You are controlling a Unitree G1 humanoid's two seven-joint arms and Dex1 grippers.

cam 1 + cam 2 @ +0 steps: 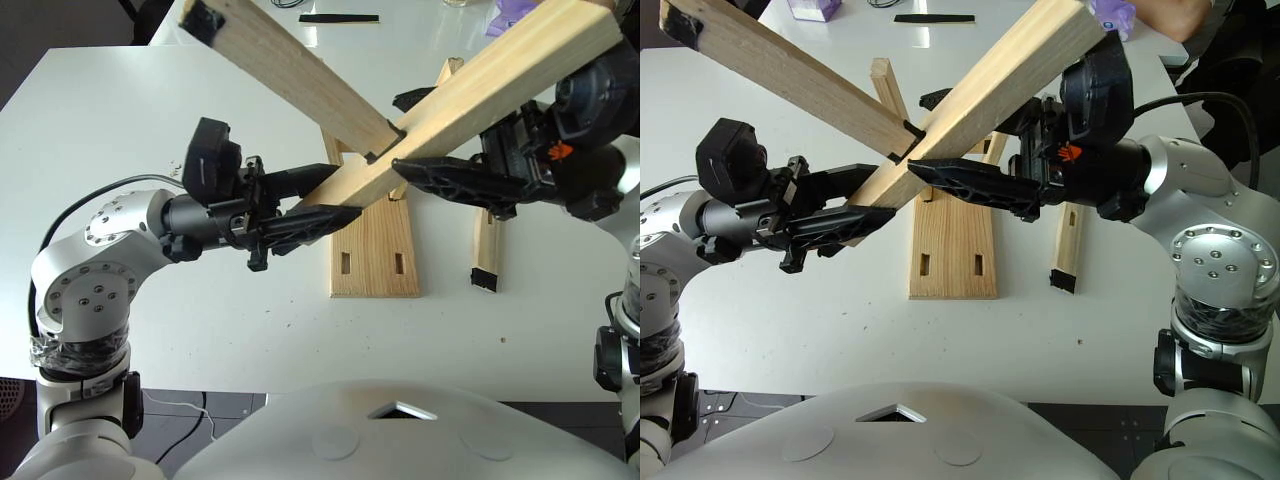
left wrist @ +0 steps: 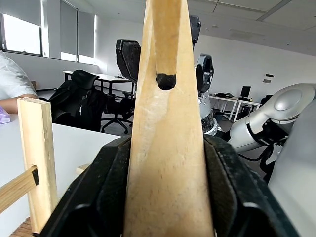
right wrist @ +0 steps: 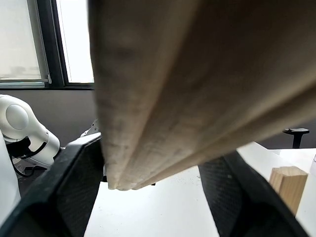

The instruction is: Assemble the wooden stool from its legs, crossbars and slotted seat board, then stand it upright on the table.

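Closest to the lens in the left wrist view, the held leg [image 2: 168, 163] is a pale, grainy plank. The left gripper [image 1: 347, 190] pinches its lower end between black fingers [image 2: 98, 197]. From there it climbs toward the robot's right, its top cut off by the frame. At the crossing, the right gripper [image 1: 396, 131] presses its fingers [image 3: 74, 187] against the same plank, though the wood hides the contact itself. A crossbar, black-capped at its high end, slants down from the robot's left and meets the held leg at a dark notch. Whether it is seated there or only touches the leg is hard to tell. Both form a T above the white counter [image 1: 150, 120]. Below them the slotted seat board [image 1: 375, 250] lies flat, its far half hidden by the two pieces, with two slots showing by its near edge. Another leg [image 1: 487, 250], black-tipped, lies just beside it, partly covered by the right gripper.
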